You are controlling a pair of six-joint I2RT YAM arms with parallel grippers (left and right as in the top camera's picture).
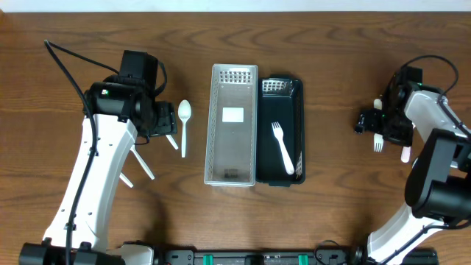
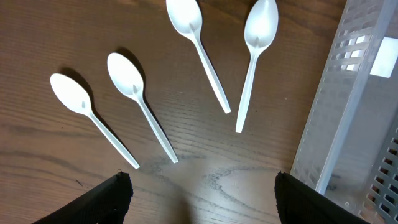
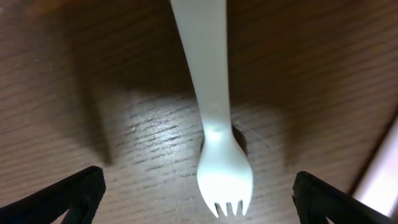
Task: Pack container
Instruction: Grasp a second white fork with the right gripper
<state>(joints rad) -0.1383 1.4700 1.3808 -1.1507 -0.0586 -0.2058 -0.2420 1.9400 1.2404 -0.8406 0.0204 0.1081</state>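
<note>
Clear container (image 1: 221, 147) stands mid-surface (image 1: 331, 59), directly beside a black tray (image 1: 291, 110) holding one white fork (image 1: 284, 147). Left gripper (image 2: 202, 193): jaws open and empty, above four white spoons (image 2: 134, 78) lying left of the container. Right gripper (image 3: 199, 186): jaws wide open over a second fork (image 3: 208, 93), apparently not touching it.

Four white spoons (image 2: 71, 93) (image 2: 127, 76) (image 2: 185, 18) (image 2: 261, 26), two white forks (image 1: 283, 145) (image 1: 377, 144) in clear sight, one clear container (image 1: 209, 125) and one black container (image 1: 301, 110).
</note>
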